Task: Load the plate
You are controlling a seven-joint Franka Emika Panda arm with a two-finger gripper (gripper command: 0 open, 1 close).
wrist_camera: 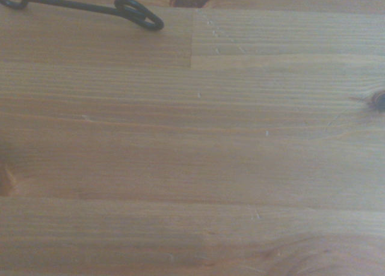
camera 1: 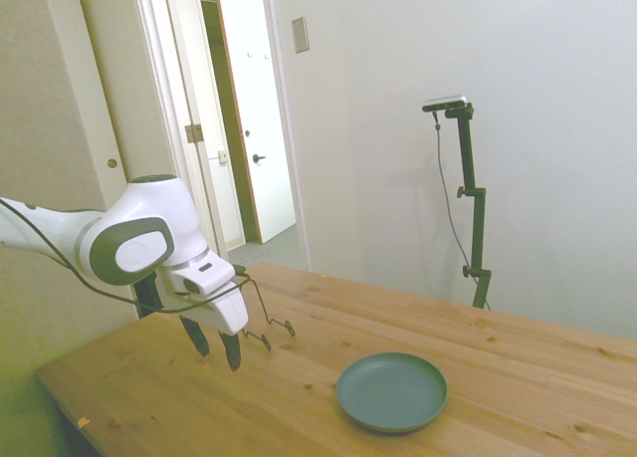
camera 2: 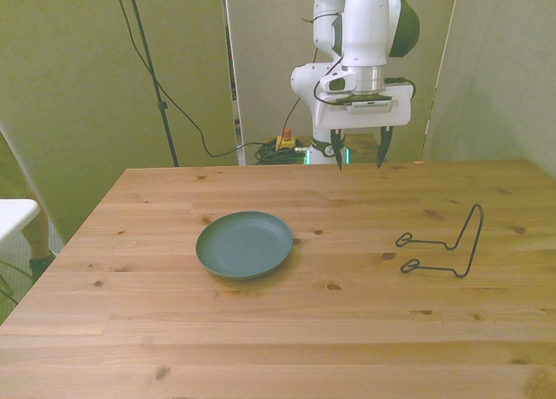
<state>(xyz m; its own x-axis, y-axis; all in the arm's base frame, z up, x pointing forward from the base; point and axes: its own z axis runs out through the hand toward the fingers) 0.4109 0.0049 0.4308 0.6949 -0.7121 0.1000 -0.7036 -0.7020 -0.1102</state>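
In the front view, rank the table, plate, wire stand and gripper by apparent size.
1. Table, by far.
2. Plate and gripper with its white body: similar spans, and the gripper sits farther away, so unranked.
3. Wire stand, thin and slightly narrower.

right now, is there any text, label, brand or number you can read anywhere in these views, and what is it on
No text can be read in any view.
Gripper: a light strip with small reddish marks on its body, too small to read.
Plate: plain, no print.
Wire stand: bare wire, no label.
Table: only wood grain and knots.
Grey wall plate beside the door: blank.
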